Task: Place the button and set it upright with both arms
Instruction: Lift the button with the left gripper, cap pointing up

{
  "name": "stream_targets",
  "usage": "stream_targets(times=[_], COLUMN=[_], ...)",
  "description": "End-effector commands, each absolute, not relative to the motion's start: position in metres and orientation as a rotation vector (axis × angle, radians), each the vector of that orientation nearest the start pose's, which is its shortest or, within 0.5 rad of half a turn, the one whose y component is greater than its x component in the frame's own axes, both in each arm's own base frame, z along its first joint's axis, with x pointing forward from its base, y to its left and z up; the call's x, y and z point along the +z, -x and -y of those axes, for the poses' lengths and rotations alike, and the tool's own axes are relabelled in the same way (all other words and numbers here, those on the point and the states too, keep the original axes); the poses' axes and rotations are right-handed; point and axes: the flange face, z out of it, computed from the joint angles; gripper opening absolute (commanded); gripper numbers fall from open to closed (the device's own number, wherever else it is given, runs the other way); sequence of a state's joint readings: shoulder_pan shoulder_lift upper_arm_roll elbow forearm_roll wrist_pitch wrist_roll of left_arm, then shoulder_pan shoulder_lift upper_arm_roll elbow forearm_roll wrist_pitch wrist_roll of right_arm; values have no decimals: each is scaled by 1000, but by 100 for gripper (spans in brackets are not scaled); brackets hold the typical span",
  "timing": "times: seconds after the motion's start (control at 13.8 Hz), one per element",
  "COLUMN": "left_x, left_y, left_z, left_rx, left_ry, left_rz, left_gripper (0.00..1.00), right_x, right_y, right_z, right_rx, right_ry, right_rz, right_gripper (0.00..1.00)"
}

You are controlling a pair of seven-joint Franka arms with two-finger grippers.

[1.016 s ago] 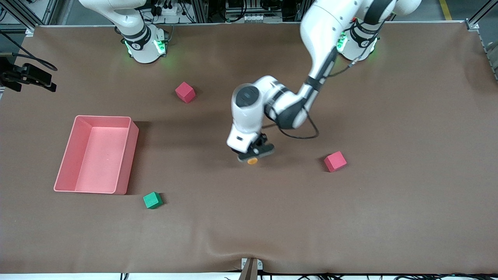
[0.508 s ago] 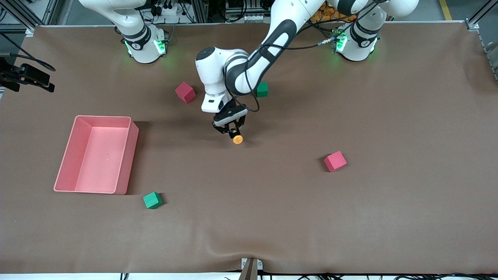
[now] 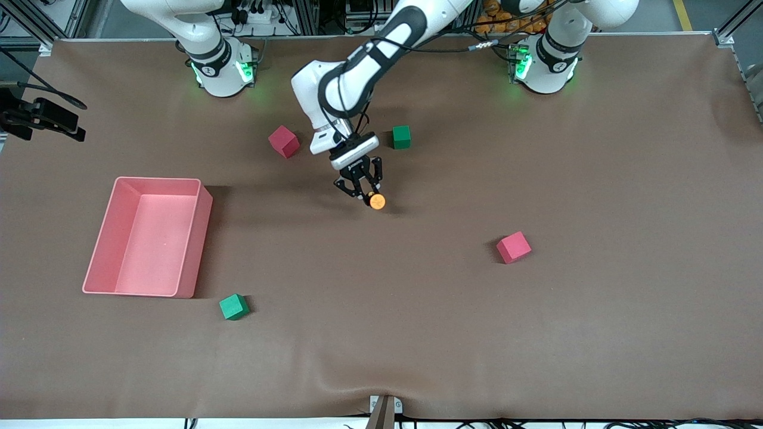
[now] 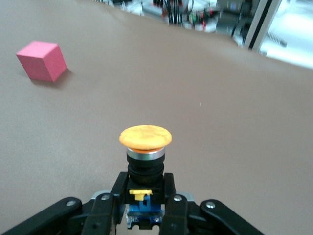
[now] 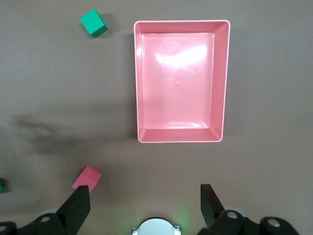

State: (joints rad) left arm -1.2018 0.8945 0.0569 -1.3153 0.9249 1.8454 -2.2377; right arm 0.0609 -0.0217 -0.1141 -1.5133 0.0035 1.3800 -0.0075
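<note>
Push-button (image 3: 377,202) carried by the left gripper (image 3: 365,192), near the green cube (image 3: 402,136).
Jaws clenched on its body; it should be lowered squarely, cap up. The right gripper (image 5: 146,208), jaws released, waits over the pink bin (image 5: 225,78).

Pink tray (image 3: 191,238), open side up. Two red cubes (image 3: 283,141) (image 3: 513,247). Two green cubes (image 3: 402,137) (image 3: 233,307). All on brown table (image 3: 596,328), well apart.

The front camera looks down from high across the bench (image 3: 536,333), facing both arm bases. The left wrist camera sits low and close over its own hand (image 4: 145,211), looking slantwise down across the bench. The right wrist camera looks straight down from high up. It shares the pink bin (image 5: 224,78) (image 3: 101,238) with the front view.
</note>
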Motion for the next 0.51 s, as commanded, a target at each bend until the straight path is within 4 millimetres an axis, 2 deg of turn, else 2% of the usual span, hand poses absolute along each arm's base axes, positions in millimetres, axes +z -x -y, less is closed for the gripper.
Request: stream_targets(times=[0.0,0.15,0.29,0.44], left_x=[167,163,158,131], left_y=[-345,-345,-336,-326], left_z=[618,614,618,616], left_rx=[-1509,-1570,-1574,-1577], left_ry=[2290,2233,2239,2228], left_rz=[765,719,701,675], left_gripper=[0,0,0,0], right_x=[650,648,648,648], right_y=[-521,-521,-521,-521], right_z=[27,27,29,30], right_rx=[171,176,176,181], right_ry=[3132,3132,3132,3131], right_rz=[-103,-101,-106,-111], right_gripper=[100,100,100,100])
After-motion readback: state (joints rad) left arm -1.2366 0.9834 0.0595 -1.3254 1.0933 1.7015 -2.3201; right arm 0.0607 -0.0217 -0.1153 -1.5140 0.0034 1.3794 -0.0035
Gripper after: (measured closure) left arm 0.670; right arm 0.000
